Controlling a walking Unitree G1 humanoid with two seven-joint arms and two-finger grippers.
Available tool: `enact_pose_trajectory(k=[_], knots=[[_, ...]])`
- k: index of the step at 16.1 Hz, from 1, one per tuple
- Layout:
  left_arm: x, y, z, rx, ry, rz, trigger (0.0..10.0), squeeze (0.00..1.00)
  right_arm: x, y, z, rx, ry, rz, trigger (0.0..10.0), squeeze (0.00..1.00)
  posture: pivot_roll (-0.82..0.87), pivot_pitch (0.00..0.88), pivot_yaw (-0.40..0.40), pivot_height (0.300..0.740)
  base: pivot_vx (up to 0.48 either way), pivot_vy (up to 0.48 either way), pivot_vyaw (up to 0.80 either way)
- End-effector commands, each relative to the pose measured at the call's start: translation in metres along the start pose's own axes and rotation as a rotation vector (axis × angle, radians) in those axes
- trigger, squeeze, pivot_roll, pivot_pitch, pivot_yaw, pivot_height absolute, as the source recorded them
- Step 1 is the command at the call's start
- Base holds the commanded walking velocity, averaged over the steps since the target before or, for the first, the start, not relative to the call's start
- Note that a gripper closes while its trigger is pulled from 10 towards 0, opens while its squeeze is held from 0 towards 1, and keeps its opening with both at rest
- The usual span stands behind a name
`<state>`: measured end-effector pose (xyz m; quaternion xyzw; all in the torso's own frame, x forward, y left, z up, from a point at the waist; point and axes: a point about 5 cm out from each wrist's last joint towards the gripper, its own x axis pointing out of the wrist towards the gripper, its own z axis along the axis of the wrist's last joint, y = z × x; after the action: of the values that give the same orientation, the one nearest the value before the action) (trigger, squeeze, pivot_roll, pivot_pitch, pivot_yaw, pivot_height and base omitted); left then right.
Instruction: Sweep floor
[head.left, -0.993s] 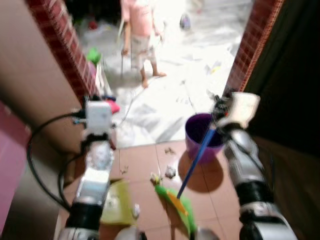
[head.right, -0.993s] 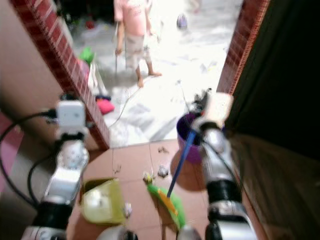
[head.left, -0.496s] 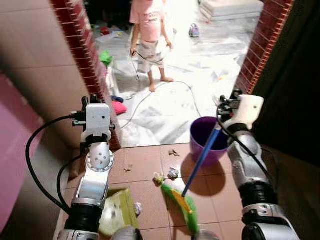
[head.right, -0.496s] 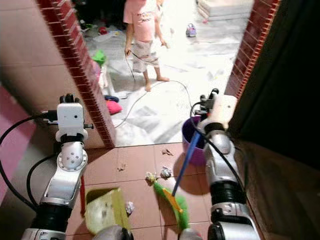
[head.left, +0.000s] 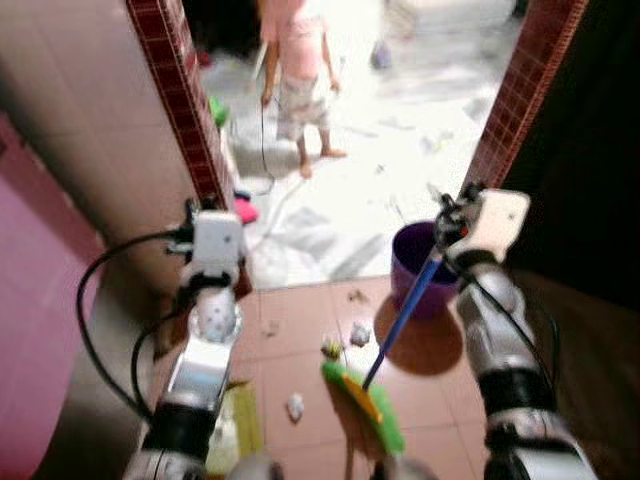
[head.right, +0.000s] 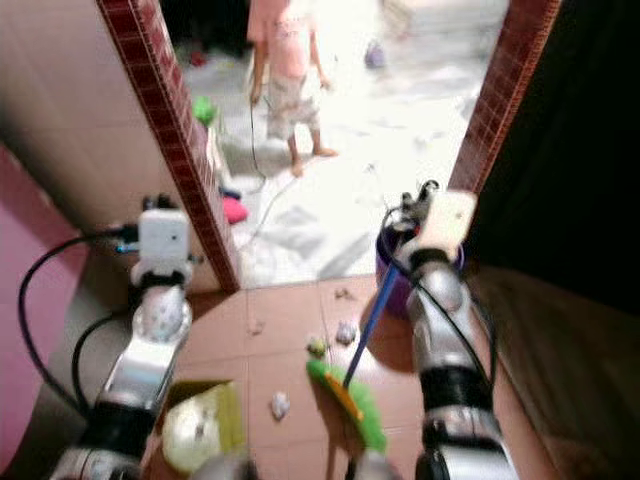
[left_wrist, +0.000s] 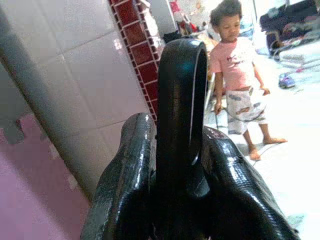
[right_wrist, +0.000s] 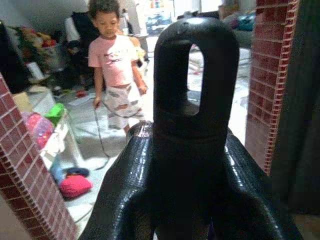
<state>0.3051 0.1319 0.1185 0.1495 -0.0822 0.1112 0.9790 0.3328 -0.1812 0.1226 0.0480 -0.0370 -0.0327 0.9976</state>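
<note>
My right gripper (right_wrist: 192, 150) is shut on the black looped end of the broom's blue handle (head.left: 405, 308). The green broom head (head.left: 367, 407) rests on the terracotta floor in front of me. Several crumpled scraps lie beside it: one white scrap (head.left: 295, 405) to its left, others (head.left: 358, 333) just beyond it. My left gripper (left_wrist: 180, 150) is shut on the black looped end of the dustpan's handle. The yellow-green dustpan (head.right: 200, 430) sits low on the floor at my left, partly hidden by my left arm.
A purple bucket (head.left: 415, 248) stands at the doorway behind the broom handle. Brick door posts (head.left: 185, 110) flank the opening. Beyond it, a person (head.left: 298, 85) in a pink shirt stands on the white floor holding a cable, with toys nearby. A tiled wall (head.left: 90, 180) is close on my left.
The whole picture has shifted and blurred, so the camera moved. Both grippers keep their hold, and the broom head stays beside the scraps. The person stands in about the same spot.
</note>
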Motion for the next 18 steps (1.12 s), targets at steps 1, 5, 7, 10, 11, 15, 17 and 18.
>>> enact_pose_trajectory(k=[1,5,7,10,11,15,17,18], knots=[[0.008,0.003,0.009,-0.025,-0.05,0.025,10.0,0.0,0.004,0.013,0.007,0.017,-0.022,0.033,10.0,0.0,-0.12,0.0,0.061,0.74,0.0,0.0,0.0],[0.016,-0.018,0.004,-0.071,-0.032,-0.001,10.0,0.0,0.003,0.018,0.007,0.024,-0.02,0.04,10.0,0.0,-0.14,0.0,0.056,0.74,0.0,0.0,0.0],[0.019,-0.026,-0.003,-0.095,-0.005,-0.038,10.0,0.0,0.002,0.019,0.008,0.02,-0.021,0.041,10.0,0.0,-0.15,0.0,0.055,0.74,0.0,0.0,0.0],[0.022,-0.032,-0.01,-0.083,0.017,-0.061,10.0,0.0,-0.001,0.014,0.01,-0.018,-0.024,0.014,10.0,0.0,-0.19,0.0,0.057,0.74,0.0,0.0,0.0],[0.023,-0.034,-0.011,-0.073,0.019,-0.062,10.0,0.0,-0.003,0.013,0.011,-0.023,-0.027,0.012,10.0,0.0,-0.21,0.0,0.061,0.74,0.0,0.0,0.0],[0.031,-0.038,-0.012,-0.064,0.035,-0.062,10.0,0.0,-0.011,0.01,0.017,-0.044,-0.032,0.005,10.0,0.0,-0.25,0.0,0.065,0.74,0.0,0.0,0.0],[0.036,-0.038,-0.012,-0.059,0.054,-0.044,10.0,0.0,-0.014,0.007,0.016,-0.057,-0.021,0.0,10.0,0.0,-0.25,0.0,0.065,0.74,0.0,0.0,0.0],[0.039,-0.036,-0.013,-0.05,0.07,-0.015,10.0,0.0,-0.016,0.006,0.016,-0.061,-0.015,0.001,10.0,0.0,-0.26,0.0,0.064,0.74,0.0,0.0,0.0]])
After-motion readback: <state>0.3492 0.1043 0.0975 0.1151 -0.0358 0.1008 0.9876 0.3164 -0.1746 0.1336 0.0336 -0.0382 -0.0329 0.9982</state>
